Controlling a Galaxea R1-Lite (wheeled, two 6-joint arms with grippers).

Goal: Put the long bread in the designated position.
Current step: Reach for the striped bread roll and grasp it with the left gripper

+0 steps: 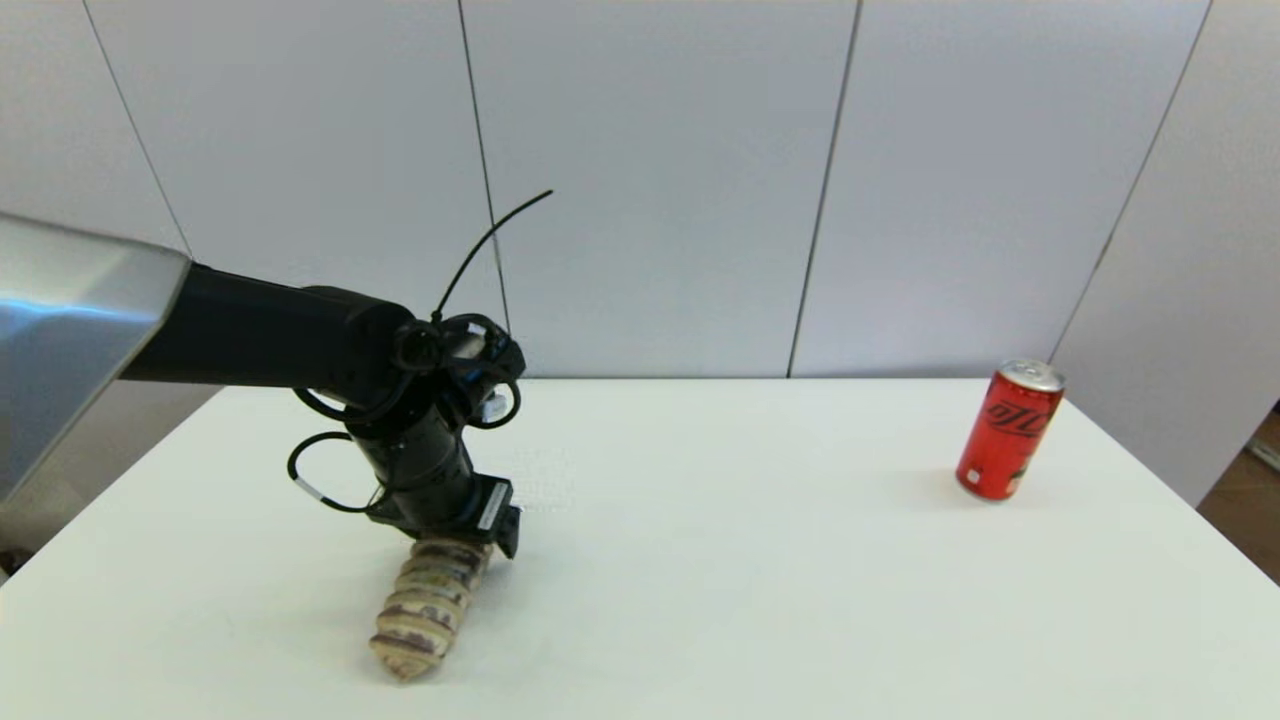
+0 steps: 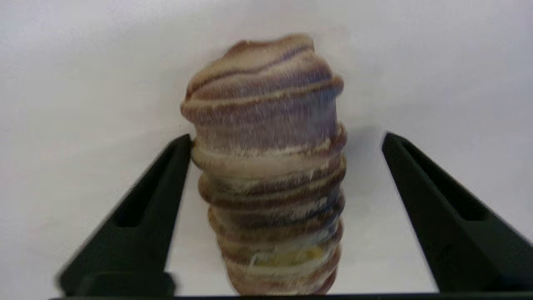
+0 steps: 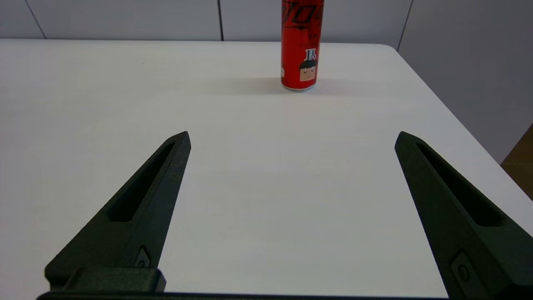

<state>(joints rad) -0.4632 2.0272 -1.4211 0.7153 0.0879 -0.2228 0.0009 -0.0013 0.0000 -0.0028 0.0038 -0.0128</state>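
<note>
We see our left gripper (image 2: pixel 287 139) spread wide around the long bread (image 2: pixel 268 166) on the white table (image 1: pixel 750 560), gripping nothing.

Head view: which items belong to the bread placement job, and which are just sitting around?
Part of the job:
- long tan ridged bread loaf, lying on the table
- left gripper, open, straddling the loaf, one finger at its side, the other clear

Just lying about:
- red soda can, upright at the far right
- right gripper, open, idle over bare white table
</note>
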